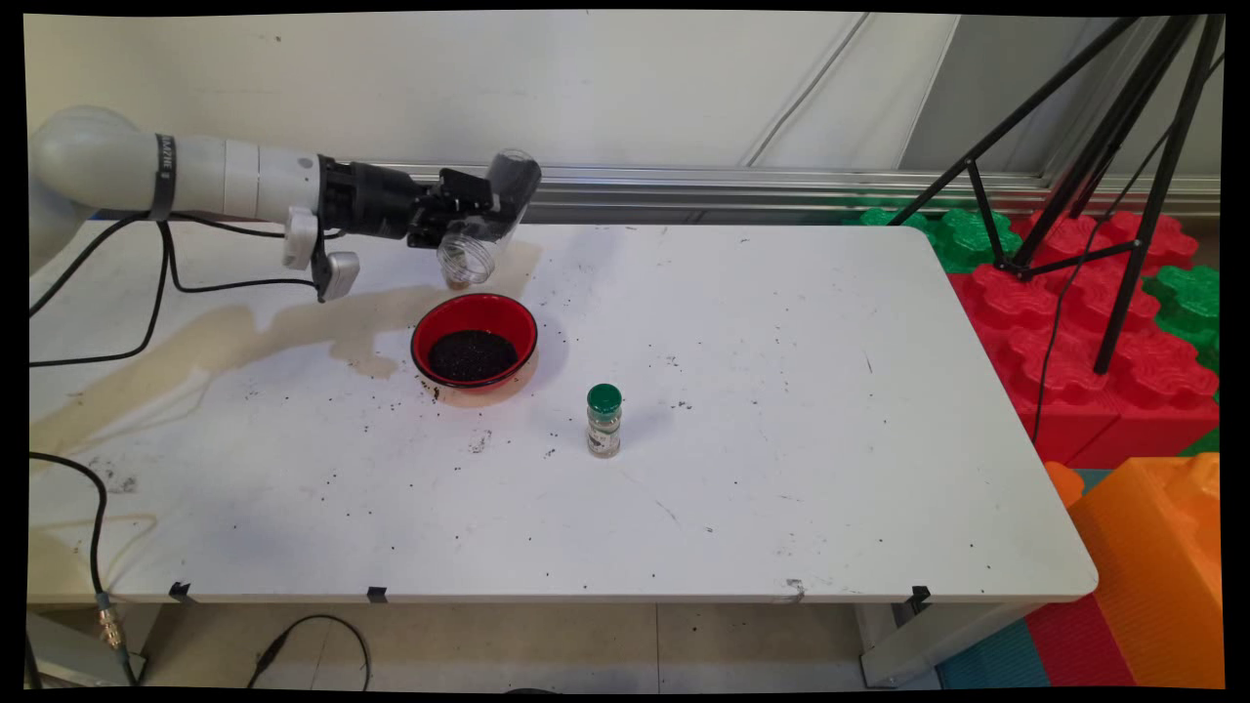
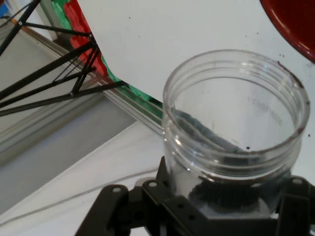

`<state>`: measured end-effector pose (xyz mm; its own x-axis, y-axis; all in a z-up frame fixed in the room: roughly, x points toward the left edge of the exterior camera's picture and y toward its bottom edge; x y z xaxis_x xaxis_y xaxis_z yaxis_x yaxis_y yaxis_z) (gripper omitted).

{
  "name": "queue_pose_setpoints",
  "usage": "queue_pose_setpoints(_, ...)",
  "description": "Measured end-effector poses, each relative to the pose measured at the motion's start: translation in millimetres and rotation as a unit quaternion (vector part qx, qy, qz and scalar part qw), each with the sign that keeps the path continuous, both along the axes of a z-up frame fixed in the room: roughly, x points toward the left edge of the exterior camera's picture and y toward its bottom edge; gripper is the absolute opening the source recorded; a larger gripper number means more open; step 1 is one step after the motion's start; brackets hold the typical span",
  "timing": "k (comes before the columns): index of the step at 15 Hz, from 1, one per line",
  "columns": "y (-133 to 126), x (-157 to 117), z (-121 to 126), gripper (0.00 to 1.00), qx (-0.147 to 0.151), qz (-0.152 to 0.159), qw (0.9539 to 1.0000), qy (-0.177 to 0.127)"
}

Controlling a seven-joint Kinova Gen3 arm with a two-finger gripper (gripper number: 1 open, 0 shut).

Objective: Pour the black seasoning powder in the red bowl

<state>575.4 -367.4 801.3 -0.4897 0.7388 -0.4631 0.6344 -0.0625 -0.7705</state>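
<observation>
My gripper (image 1: 483, 217) is shut on a clear plastic jar (image 1: 488, 220), held tipped with its open mouth pointing down and toward the camera, above the far rim of a red bowl (image 1: 475, 340). The bowl sits on the white table (image 1: 781, 469) and holds a heap of dark grains. In the hand view the jar (image 2: 231, 128) fills the lower right, almost empty, with the gripper (image 2: 216, 206) clamped round its base and the bowl's red rim (image 2: 295, 24) at the top right corner. A small spice bottle with a green cap (image 1: 604, 420) stands upright to the bowl's right and nearer.
The arm's tan shadow falls over the table's left part, and dark grains lie scattered around the bowl. Black cables (image 1: 166, 283) hang from the arm. A black tripod (image 1: 1104, 186) and red, green and orange foam blocks (image 1: 1064, 322) stand off the table's right side.
</observation>
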Motion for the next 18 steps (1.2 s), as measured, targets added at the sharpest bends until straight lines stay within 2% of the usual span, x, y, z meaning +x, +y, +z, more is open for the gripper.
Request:
queue_pose_setpoints(7,6,0,-1,0.00,-0.040,-0.018,0.9984,-0.035)
queue_pose_setpoints(18,17,1,1,0.00,-0.098,-0.054,0.9903,-0.082)
